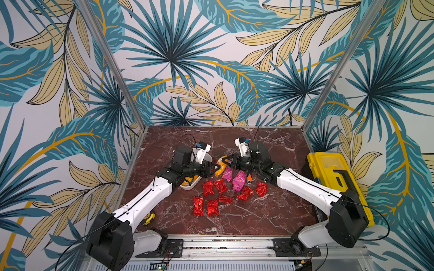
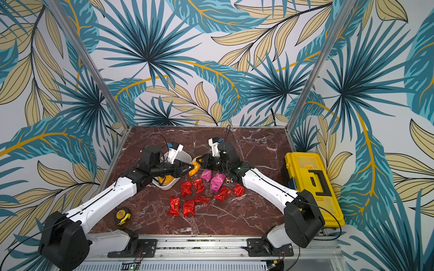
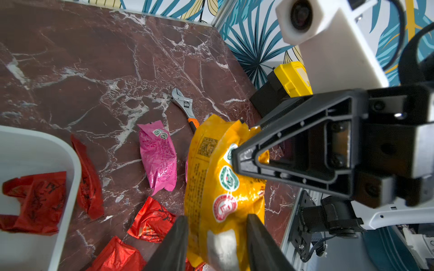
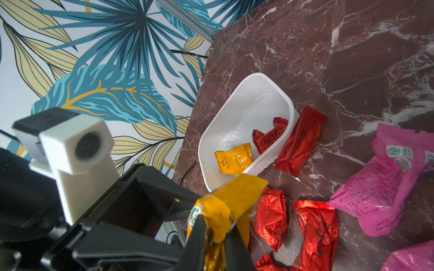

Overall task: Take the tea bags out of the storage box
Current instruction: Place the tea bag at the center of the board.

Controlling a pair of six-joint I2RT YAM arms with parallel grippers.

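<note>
table (image 1: pixel 258 211): tea bags (image 1: pixel 208 188) strewn mid-table, right of box.
box (image 4: pixel 234 105): left of centre; orange bag (image 4: pixel 233 159) and red bag (image 4: pixel 270 136) inside.
left gripper (image 3: pixel 217 218): fingers spread either side of orange packet (image 3: pixel 211 187).
right gripper (image 4: pixel 218 223): pinching packet's far end; left likely the arm for set-down.
packet: aloft just right of box, long axis seemingly near-far.

Storage box (image 4: pixel 249 105): white, lidless, upright on the table. Inside it lie one red packet (image 4: pixel 270 136) and one orange-yellow packet (image 4: pixel 233 159).

The held yellow packet (image 4: pixel 225 206) is off the table, pinched at one end by the right gripper (image 4: pixel 217 225).

Out on the table are eight red tea bags (image 1: pixel 208 187) (one lies against the box's outer wall) and two pink tea bags (image 1: pixel 239 180). All are crinkled and lying flat.
</note>
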